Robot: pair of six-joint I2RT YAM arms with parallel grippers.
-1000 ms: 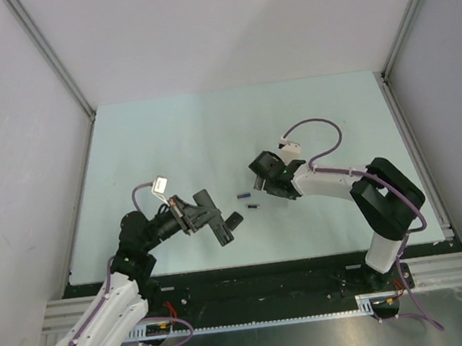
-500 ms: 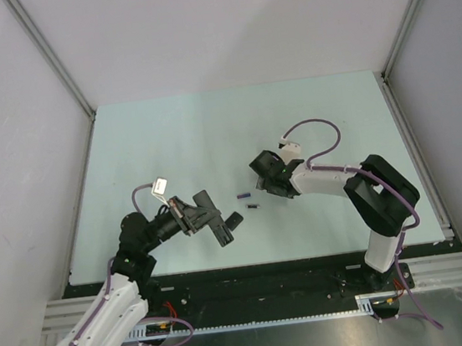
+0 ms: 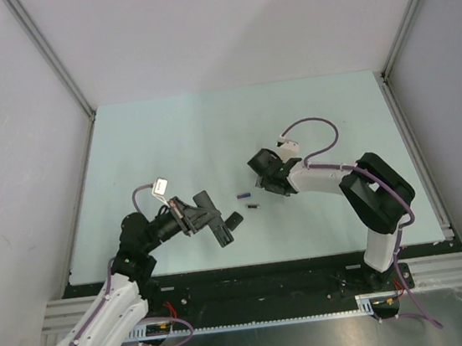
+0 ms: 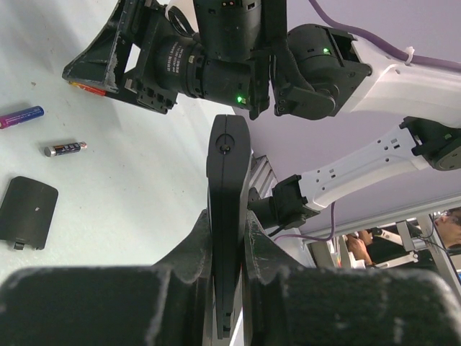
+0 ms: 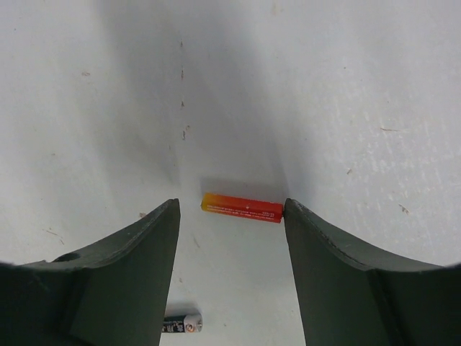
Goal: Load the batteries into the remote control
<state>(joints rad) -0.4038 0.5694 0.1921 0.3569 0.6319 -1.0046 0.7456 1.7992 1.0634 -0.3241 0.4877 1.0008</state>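
Observation:
My left gripper is shut on the remote control, a slim black bar held off the table; the left wrist view shows the remote control edge-on, clamped between the fingers. Its cover lies flat beside it. A blue-purple battery and a dark battery lie in the middle. My right gripper stands open, low over the table, its fingers straddling the red battery, whose right end touches the right finger. In the top view my right gripper hides the red battery.
The dark battery shows just behind my right gripper's left finger. The cover and both loose batteries lie on the pale green table, between the two arms. White walls stand on three sides.
My right gripper has edged slightly left over the red battery and its elbow has drawn in. The left arm and the remote control have not moved.

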